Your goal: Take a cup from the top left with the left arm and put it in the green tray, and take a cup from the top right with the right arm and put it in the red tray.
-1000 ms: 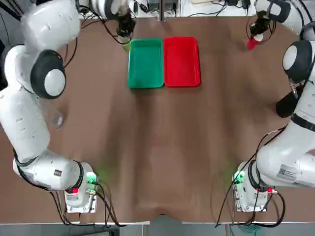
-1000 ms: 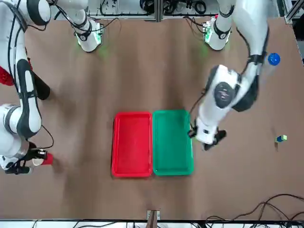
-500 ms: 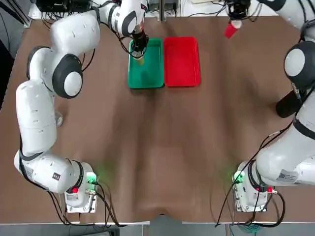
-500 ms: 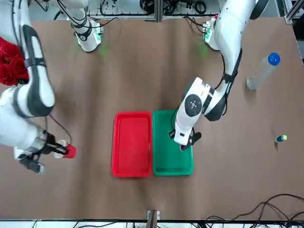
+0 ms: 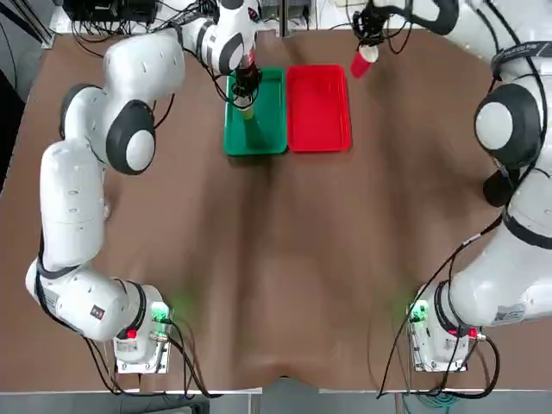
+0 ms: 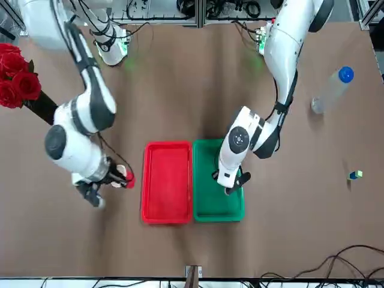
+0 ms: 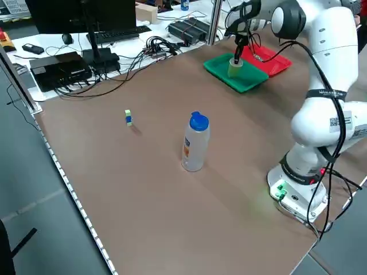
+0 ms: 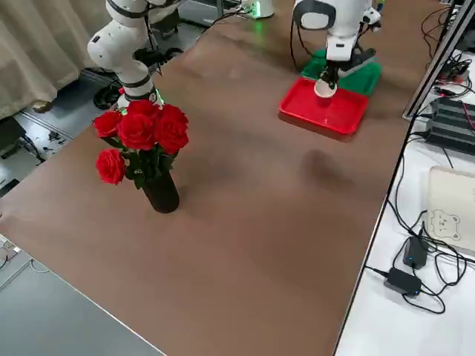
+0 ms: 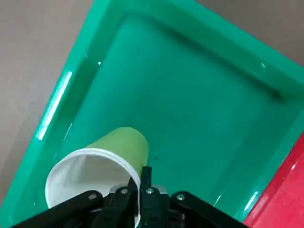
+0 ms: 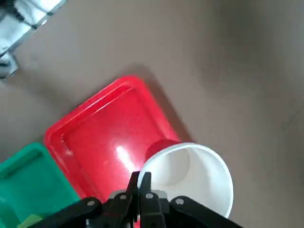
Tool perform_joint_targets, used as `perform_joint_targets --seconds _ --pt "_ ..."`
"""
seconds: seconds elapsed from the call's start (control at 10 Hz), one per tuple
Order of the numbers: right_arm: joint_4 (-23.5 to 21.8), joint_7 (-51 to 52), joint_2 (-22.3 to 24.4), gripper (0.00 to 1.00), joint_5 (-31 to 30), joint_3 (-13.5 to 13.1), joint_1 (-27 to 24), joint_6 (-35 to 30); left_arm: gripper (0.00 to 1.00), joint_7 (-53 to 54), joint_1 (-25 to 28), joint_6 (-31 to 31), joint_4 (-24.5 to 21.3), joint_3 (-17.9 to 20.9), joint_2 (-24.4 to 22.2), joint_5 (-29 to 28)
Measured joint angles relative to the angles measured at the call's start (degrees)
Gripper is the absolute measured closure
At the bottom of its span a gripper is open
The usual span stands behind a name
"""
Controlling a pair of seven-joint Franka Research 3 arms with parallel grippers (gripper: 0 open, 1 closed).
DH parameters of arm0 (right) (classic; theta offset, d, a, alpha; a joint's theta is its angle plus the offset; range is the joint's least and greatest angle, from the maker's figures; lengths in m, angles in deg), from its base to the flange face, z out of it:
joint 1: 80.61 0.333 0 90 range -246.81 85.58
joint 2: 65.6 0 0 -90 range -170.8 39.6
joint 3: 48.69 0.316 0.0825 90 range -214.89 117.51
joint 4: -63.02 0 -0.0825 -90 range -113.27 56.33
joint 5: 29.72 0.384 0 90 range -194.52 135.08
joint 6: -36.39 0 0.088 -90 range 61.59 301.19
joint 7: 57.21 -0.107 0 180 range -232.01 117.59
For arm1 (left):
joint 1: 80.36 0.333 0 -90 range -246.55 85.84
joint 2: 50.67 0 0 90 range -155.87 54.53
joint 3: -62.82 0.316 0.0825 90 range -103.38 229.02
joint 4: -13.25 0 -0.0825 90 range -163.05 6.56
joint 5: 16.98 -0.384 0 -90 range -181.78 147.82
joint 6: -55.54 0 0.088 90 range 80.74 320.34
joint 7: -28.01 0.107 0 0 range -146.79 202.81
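The yellow-green cup (image 9: 107, 154), white inside, is held upright low over the green tray (image 5: 259, 129), near that tray's far left part. My left gripper (image 5: 246, 95) is shut on its rim, with the fingers (image 9: 145, 183) pinching the wall. Whether the cup's base touches the tray I cannot tell. The red cup (image 10: 187, 171) is held by its rim in my right gripper (image 5: 368, 49), which is shut on it. It hangs over the table just beyond the far right corner of the red tray (image 5: 317, 112), which lies directly beside the green one.
A clear bottle with a blue cap (image 7: 195, 143) stands on the robot's left side of the table, with a small coloured block (image 7: 128, 117) farther out. A dark vase of red roses (image 8: 145, 148) stands on the right side. Cables and equipment lie beyond the far edge.
My left gripper carried the yellow-green cup from beside the green tray's left edge to over that tray. My right gripper brought the red cup leftward from the far right toward the red tray.
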Motion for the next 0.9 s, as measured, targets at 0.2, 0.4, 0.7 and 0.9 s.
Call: perform_joint_targets --seconds 0.2,0.4,0.7,0.9 --pt "-1.2 -4.5 -1.7 0.97 -0.1 0.0 5.0 3.1 0.83 0.0 -0.1 0.7 0.0 0.0 0.7 0.0" --pt "-1.4 -6.3 -5.1 0.97 -0.6 -0.3 8.6 7.3 0.54 0.0 -0.2 1.3 0.2 0.1 0.9 0.0" --pt "-1.5 -6.5 -9.0 0.97 -2.3 -1.5 10.6 11.0 0.08 -0.2 0.5 1.4 2.3 0.3 -1.2 0.0" --pt "-1.5 -6.5 -10.1 0.97 -2.6 -1.8 10.6 12.7 0.0 -0.2 2.9 -1.6 2.8 0.5 -5.8 0.0"
